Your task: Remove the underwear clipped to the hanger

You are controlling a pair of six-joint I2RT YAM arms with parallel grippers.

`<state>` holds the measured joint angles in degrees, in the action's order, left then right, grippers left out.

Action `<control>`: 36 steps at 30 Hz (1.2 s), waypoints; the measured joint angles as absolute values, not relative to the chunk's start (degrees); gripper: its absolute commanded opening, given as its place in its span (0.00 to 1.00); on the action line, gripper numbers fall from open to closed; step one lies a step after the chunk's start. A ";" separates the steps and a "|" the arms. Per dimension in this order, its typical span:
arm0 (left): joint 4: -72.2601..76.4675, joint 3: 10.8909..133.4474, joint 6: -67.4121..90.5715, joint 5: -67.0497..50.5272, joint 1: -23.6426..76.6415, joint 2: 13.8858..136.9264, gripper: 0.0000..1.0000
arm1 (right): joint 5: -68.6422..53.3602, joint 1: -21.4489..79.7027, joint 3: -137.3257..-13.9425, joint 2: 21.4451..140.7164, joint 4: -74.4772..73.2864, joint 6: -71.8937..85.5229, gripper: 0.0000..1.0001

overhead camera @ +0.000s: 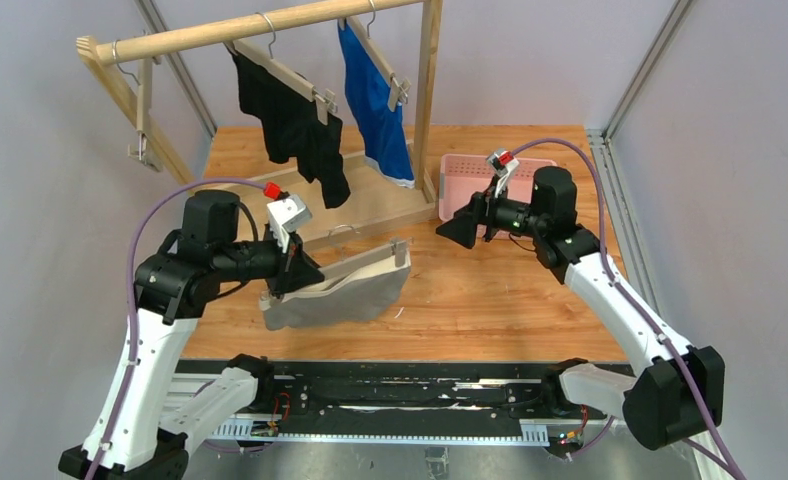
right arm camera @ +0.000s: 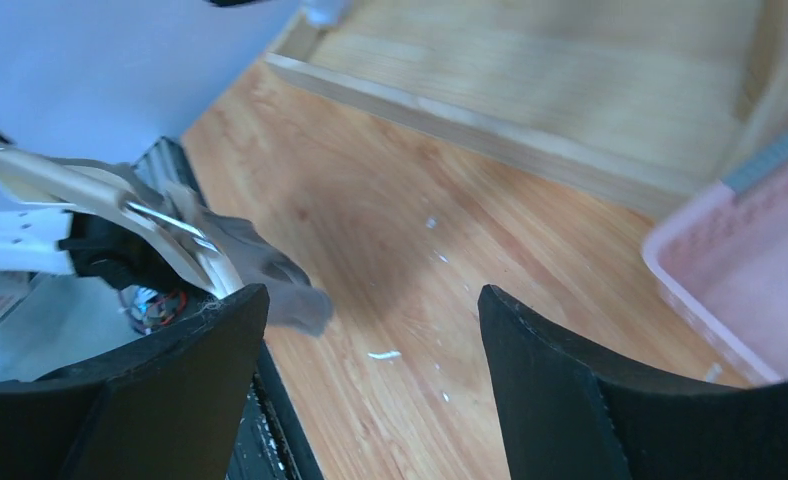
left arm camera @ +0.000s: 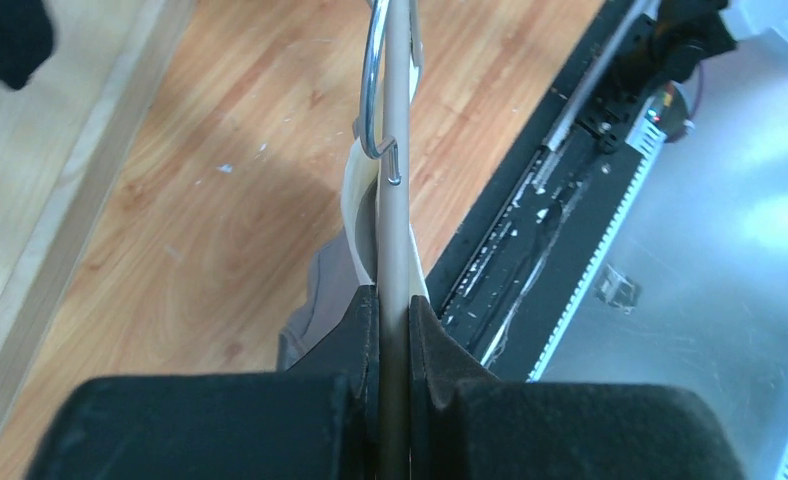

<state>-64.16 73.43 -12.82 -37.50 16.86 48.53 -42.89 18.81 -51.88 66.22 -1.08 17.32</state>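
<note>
Grey cloth briefs are held well above the wooden tabletop on a pale wooden clip hanger clamped by the left gripper, its long axis aimed at the right gripper, jaws spread wide.

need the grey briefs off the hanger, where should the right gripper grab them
Probably pinch the grey briefs at their top edge, at the clip on the hanger bar's right end, coming from the right: the left gripper clamps the bar's left end, the right gripper is open.

grey briefs: mostly hidden under the hanger in my left wrist view
pink basket: right of the hanger, cut off at the frame edge; I see one corner
</note>
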 measured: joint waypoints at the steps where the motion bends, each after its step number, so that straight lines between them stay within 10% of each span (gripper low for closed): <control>1: -64.12 73.45 -13.32 -38.65 17.34 49.04 0.00 | -45.43 18.81 -52.12 66.08 0.75 17.58 0.80; 28: -54.17 74.59 -17.56 -51.70 21.19 55.81 0.00 | -69.52 22.68 -47.05 69.84 37.76 36.21 0.75; 31: -53.39 74.56 -16.82 -51.70 21.19 55.75 0.00 | -69.58 23.35 -46.98 70.00 37.93 36.47 0.62; 36: -52.36 74.56 -15.97 -50.98 21.19 56.23 0.00 | -70.11 23.92 -46.96 70.00 38.39 36.51 0.02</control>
<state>-52.36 74.56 -15.97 -50.98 21.19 56.23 -70.11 23.92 -46.96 70.00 38.39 36.51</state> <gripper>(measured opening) 0.077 0.375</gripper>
